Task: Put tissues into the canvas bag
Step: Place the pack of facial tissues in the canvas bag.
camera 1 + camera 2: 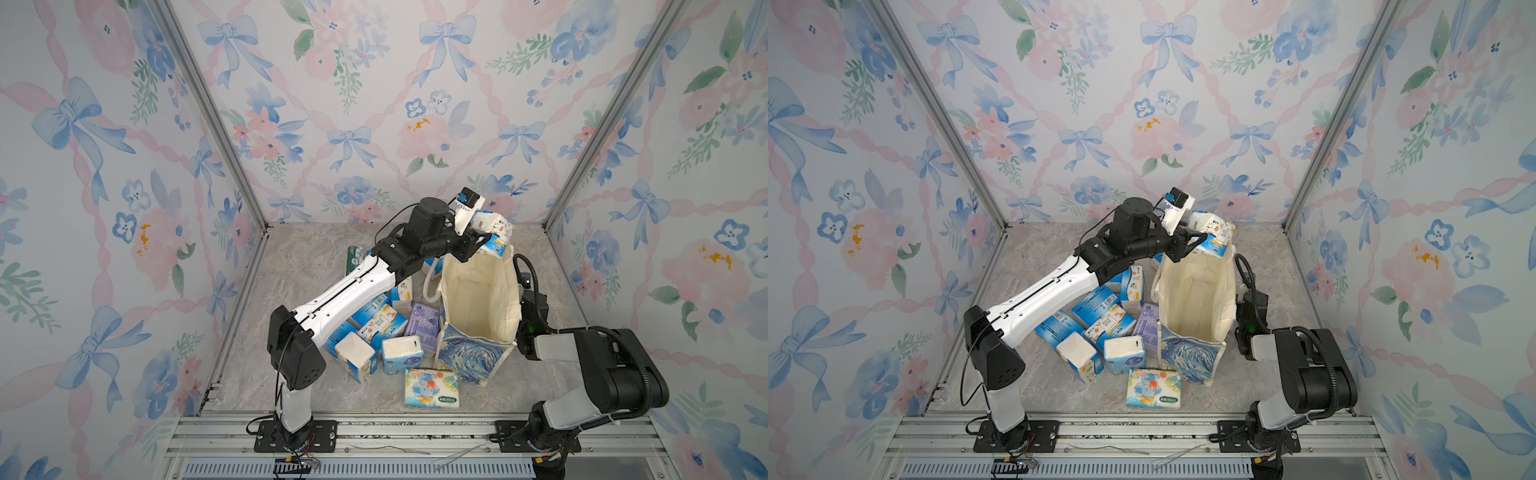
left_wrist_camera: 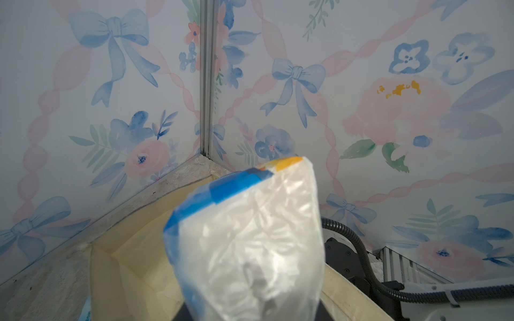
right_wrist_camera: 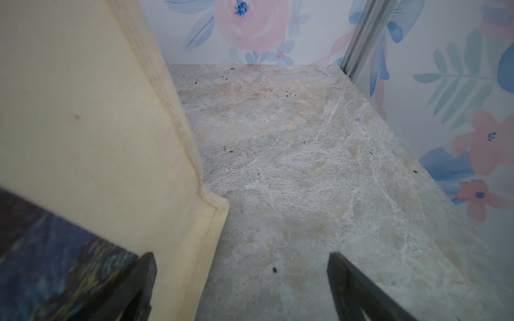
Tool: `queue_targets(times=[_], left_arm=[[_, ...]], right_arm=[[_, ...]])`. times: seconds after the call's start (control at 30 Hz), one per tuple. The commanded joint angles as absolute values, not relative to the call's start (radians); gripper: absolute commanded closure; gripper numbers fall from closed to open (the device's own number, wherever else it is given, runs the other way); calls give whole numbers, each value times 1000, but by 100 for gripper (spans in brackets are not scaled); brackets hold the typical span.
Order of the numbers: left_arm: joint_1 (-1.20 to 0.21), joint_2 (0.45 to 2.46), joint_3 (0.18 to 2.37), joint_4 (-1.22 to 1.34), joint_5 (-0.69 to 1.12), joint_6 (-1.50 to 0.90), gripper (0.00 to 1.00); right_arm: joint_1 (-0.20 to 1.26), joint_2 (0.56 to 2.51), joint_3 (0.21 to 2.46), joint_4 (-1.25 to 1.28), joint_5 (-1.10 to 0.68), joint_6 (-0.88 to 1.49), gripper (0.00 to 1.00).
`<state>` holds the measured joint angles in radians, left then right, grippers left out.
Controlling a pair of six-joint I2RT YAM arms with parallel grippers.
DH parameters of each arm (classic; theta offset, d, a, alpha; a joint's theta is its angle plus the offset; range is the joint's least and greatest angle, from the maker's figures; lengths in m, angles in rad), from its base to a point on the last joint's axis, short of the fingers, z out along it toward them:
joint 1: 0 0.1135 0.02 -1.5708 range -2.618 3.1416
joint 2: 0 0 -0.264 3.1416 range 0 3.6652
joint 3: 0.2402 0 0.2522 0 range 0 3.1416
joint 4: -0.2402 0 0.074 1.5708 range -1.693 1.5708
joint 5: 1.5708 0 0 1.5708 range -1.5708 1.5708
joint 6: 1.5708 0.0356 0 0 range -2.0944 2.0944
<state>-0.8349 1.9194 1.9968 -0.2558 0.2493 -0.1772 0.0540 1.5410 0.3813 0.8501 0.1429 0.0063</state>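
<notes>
The cream canvas bag [image 1: 478, 299] [image 1: 1192, 299] stands open on the floor, with a blue swirl print on its near side. Its inside looks bare in both top views. My left gripper [image 1: 482, 243] [image 1: 1200, 241] is shut on a blue-and-white tissue pack [image 1: 494, 237] [image 2: 250, 236], held over the bag's far rim. The pack hides the jaws in the left wrist view. My right gripper [image 3: 241, 254] is open and low beside the bag's right wall [image 3: 83, 111], with one finger against the printed corner. A pile of tissues [image 1: 374, 328] lies left of the bag.
A lilac pack [image 1: 424, 324] leans by the bag's left side. The flat cartoon pack [image 1: 432, 388] lies in front of the bag, and a green-white pack [image 1: 353, 257] lies behind the left arm. Floral walls enclose the marbled floor [image 3: 306, 166].
</notes>
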Motion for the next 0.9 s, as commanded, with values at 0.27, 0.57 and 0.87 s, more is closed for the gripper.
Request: queue_targets(times=[0.27,0.57,0.87], left_arm=[[-859,2105,2185,-578,-19,-141,84],[-849,2146,2168,-578,30,-161,84],[-844,2174,2183,-578,64,-171,84]], right_arm=[[50,1539,400,868,133,0,3],[40,1462,409,797,156,21,6],[19,1182,437,531,353,108,16]])
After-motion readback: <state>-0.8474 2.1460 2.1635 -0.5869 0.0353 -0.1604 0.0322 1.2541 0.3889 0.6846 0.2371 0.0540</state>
